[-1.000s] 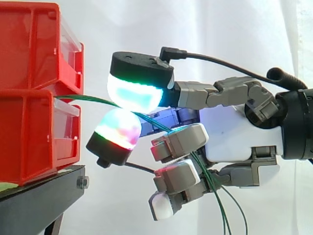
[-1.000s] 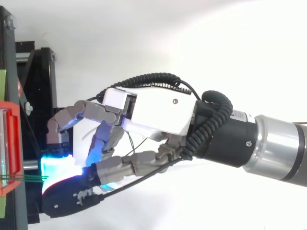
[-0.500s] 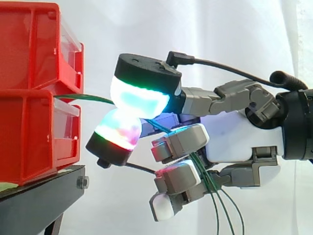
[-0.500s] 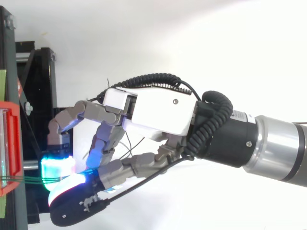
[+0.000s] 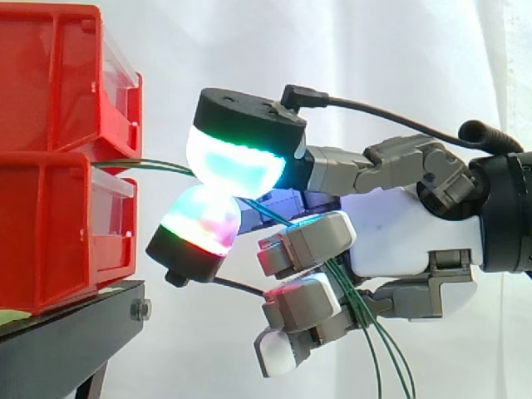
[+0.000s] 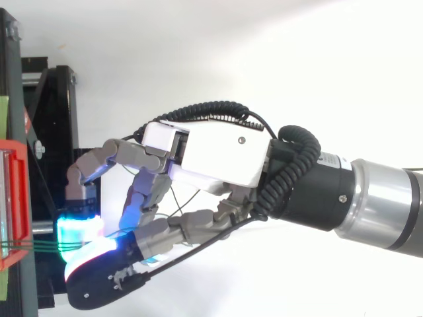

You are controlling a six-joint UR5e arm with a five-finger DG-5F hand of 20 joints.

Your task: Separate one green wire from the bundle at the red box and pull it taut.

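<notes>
Curtain [image 5: 249, 50], white, behind all the work. Arm [image 6: 386, 208], metal and black at the wrist, entering from the right edge in both views. Bins [image 5: 50, 158], red with clear fronts, two stacked at the left edge in the side view. Stand [image 5: 71, 332], black, under the bins. Hand [image 5: 407, 241], white palm, held level and reaching left toward the bins, stopping just short of them, with its lower fingers curled under the palm. Pads [image 5: 237, 162], two large ones, cyan-white above and green-magenta below, pressed together in a pinch closed on the wires [image 5: 141, 165]. Wires, green and thin, leaving the bins at the seam between upper and lower bin and running nearly level to the pinch. Past the pads they slant down across the curled fingers and hang loose below the hand. How many strands lie inside the pinch cannot be told. In the top view the same wires [image 6: 33, 246] stretch as straight lines from the bin edge to the glowing pad.
</notes>
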